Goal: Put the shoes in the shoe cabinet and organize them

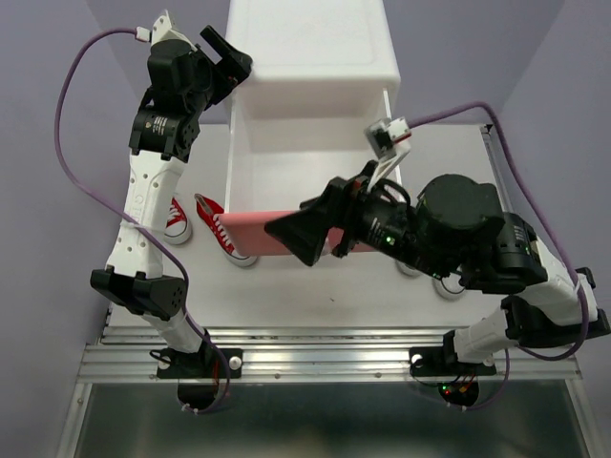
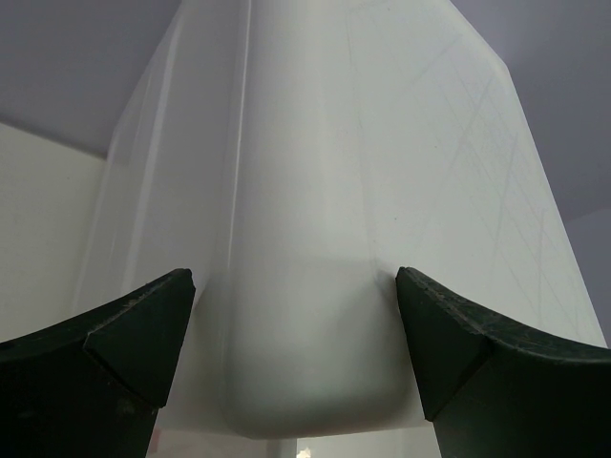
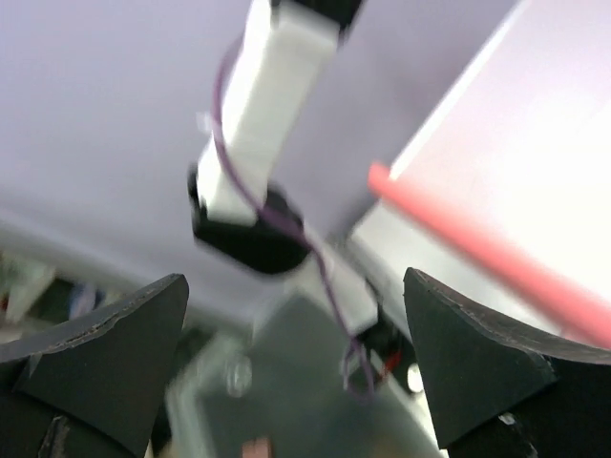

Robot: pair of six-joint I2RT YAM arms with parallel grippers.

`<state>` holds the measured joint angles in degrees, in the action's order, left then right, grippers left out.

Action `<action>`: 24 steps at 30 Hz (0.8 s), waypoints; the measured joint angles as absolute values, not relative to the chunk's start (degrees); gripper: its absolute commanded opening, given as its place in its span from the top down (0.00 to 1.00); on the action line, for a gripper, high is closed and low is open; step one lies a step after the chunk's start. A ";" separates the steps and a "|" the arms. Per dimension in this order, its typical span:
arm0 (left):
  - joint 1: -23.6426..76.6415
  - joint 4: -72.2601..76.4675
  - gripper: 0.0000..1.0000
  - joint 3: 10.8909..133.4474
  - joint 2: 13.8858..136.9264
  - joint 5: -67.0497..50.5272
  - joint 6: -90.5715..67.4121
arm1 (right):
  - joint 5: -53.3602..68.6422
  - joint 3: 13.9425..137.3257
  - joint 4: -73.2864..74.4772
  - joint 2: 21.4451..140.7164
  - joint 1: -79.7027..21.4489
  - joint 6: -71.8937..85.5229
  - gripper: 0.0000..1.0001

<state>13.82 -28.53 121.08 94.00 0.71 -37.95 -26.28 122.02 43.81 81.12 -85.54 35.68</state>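
Shoe cabinet [image 1: 315, 48] sits mid-bench [image 1: 315, 296] w/ one drawer [image 1: 305, 176] pulled out toward the arm bases, pink front nearest me. I can see two red shoes and the toes of two more at the right. The nearer red shoe [image 1: 218, 227] lies on the bench just beside the left end of the cabinet's drawer front. Its mate [image 1: 177, 219] is a bit further left of the cabinet, partly hidden by the L forearm. The other pair is mostly hidden under the R arm.

R pincer [image 1: 289, 239] hovers at the cabinet's drawer front, spread and empty; its wrist cam is blurred. L pincer [image 1: 229, 54] is up at the cabinet's front-left top corner, spread w/ the corner between its fingers; can't tell if it's touching.

Key relation: the nearer red shoe is just left of the R pincer, same side of the cabinet front. Its long axis runs diagonally, i.e. well skewed to the drawer front. R pincer is much closer than L. I reckon R takes it, wrist turned to close across the shoe's width.
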 measured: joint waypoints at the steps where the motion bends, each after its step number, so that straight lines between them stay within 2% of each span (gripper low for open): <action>1: 13.82 -28.56 0.03 121.08 94.00 0.71 -38.04 | -28.71 124.49 43.00 82.19 -85.54 34.70 0.00; 6: 13.82 -29.06 0.01 121.36 94.00 0.78 -38.63 | -48.86 138.74 39.33 88.92 -84.90 28.23 0.00; 8: 13.82 -29.82 0.01 121.80 94.02 0.95 -38.85 | -54.02 140.57 37.89 90.08 -83.29 26.57 0.00; 15: 14.11 -33.47 0.01 124.73 94.70 1.85 -39.11 | -71.72 139.33 28.75 90.06 -71.59 11.46 0.00; 21: 14.31 -35.38 0.01 125.75 94.76 2.35 -39.33 | -79.26 133.47 24.47 86.26 -60.53 3.57 0.00; 24: 14.31 -35.88 0.01 126.17 94.80 2.42 -39.38 | -80.60 129.71 23.55 83.83 -58.04 1.98 0.00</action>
<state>14.31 -35.88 126.17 94.80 2.42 -39.38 -80.60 129.71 23.55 83.83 -58.04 1.98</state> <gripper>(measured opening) 0.986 0.995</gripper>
